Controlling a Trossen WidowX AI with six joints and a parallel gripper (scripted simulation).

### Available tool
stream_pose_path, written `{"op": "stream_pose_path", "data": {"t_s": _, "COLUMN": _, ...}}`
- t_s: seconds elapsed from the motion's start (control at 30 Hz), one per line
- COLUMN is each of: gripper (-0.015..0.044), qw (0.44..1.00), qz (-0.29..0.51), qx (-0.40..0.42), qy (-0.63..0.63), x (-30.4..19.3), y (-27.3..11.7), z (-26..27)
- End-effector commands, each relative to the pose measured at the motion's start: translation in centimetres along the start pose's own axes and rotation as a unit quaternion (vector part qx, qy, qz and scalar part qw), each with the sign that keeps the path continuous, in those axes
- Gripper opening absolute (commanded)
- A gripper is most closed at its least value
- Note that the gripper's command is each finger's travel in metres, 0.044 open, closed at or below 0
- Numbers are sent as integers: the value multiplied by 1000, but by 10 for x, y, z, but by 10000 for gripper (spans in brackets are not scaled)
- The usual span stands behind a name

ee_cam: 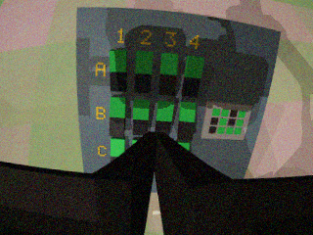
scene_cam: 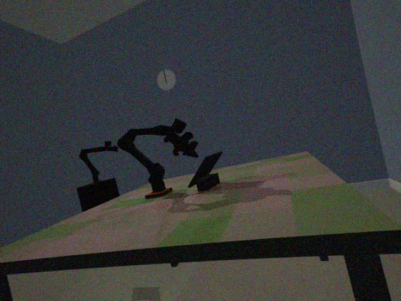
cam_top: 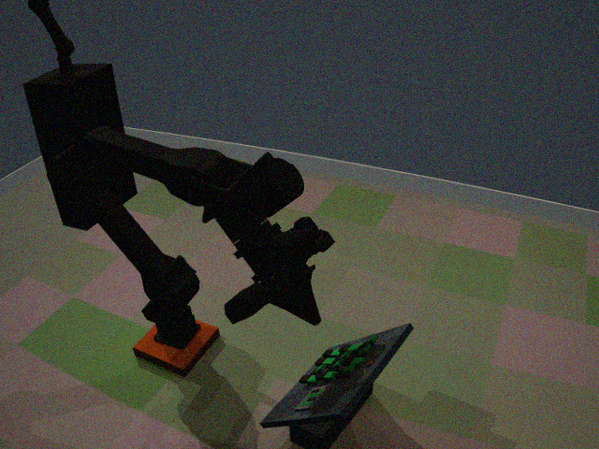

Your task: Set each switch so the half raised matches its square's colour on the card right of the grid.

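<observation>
The tilted dark panel (cam_top: 290, 408) (scene_cam: 207, 167) (ee_cam: 95, 162) carries a switch grid with green far halves and dark near halves. In the wrist view, row A (ee_cam: 143, 73) and row B (ee_cam: 141, 113) show four switches each; row C (ee_cam: 117, 147) is partly hidden behind the fingers. Which halves are raised is hard to tell in the dim light. The card (ee_cam: 204, 132) (cam_top: 311, 398) reads, far row first: green, green, dark, green; dark, green, dark, green; dark, green, green, green. My gripper (cam_top: 316, 322) (scene_cam: 197, 156) (ee_cam: 155, 140) is shut and empty, held above the panel, clear of it.
The panel rests on a dark block (scene_cam: 208, 182). My arm stands on an orange base (cam_top: 208, 333) (scene_cam: 158, 193). Another small arm (cam_top: 55, 36) (scene_cam: 89, 162) on a black box (cam_top: 87, 96) (scene_cam: 98, 194) stands behind. Shadows cross the panel and the checked surface.
</observation>
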State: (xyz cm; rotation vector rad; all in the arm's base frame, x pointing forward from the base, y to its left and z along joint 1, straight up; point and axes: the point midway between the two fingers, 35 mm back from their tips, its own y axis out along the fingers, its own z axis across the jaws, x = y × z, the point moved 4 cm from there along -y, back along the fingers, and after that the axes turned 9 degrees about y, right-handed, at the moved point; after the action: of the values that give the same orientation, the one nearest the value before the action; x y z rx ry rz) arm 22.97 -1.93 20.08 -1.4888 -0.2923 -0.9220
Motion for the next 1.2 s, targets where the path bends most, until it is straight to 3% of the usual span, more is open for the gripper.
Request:
{"op": "stream_pose_path", "data": {"t_s": 0.0, "gripper": 0, "qw": 1000, "qz": 3, "qx": 0, "qy": -3, "x": -2, "y": 0, "z": -12}}
{"op": "stream_pose_path", "data": {"t_s": 0.23, "gripper": 0, "qw": 1000, "qz": 15, "qx": -2, "qy": -4, "x": 0, "y": 35, "z": -11}}
{"op": "stream_pose_path", "data": {"t_s": 1.17, "gripper": 0, "qw": 1000, "qz": 14, "qx": -2, "qy": -4, "x": 0, "y": 59, "z": -11}}
